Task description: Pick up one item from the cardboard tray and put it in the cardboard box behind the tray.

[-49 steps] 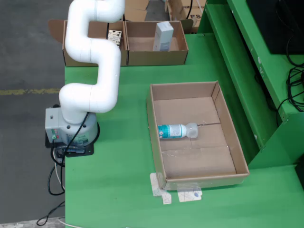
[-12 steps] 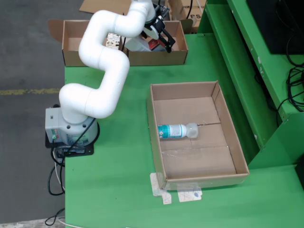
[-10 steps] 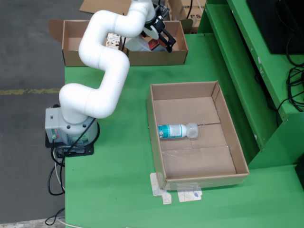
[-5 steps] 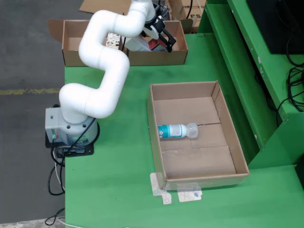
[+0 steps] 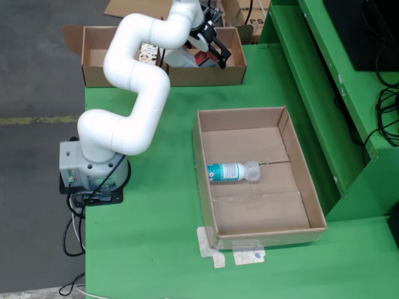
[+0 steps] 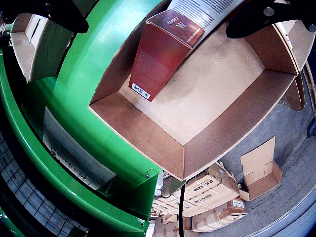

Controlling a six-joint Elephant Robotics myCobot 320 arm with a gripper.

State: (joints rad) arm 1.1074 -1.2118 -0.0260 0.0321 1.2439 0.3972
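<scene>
In the fixed view the white arm (image 5: 134,75) is bent in an S and stretched way back, so the jaws hang over the cardboard box (image 5: 206,76) at the far edge of the green tabletop (image 5: 156,218). A bottle (image 5: 232,171) lies on its side in the cardboard tray (image 5: 315,208), well clear of the jaws. In the wrist view the black fingers (image 6: 261,17) are spread wide open, and a red carton (image 6: 160,54) sits in the box right between them.
</scene>
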